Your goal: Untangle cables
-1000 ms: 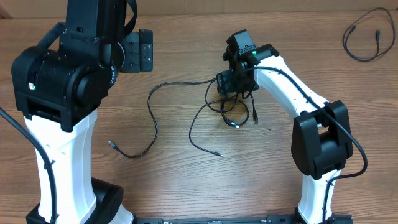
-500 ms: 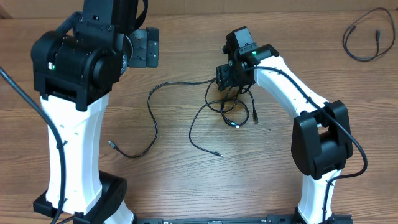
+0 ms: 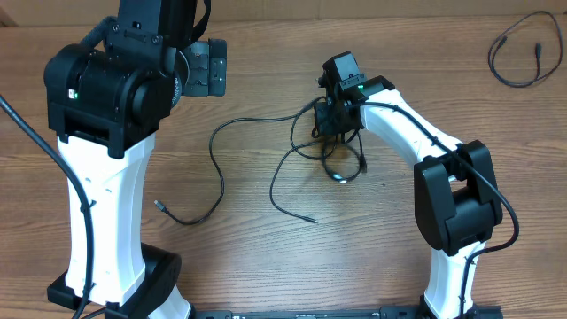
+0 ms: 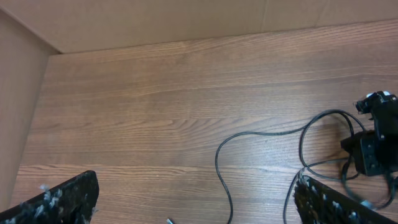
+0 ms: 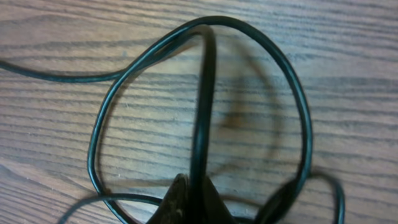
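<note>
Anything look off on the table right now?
Nothing damaged. The cables are knotted under the right gripper, which pinches one strand; one loose cable lies alone at the far right corner of the table, well apart.

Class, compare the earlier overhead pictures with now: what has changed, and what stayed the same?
The right gripper closed on a strand of the tangled cables. The left arm shifted slightly forward and inward, left gripper open. The coiled cable in the far corner stayed put.
</note>
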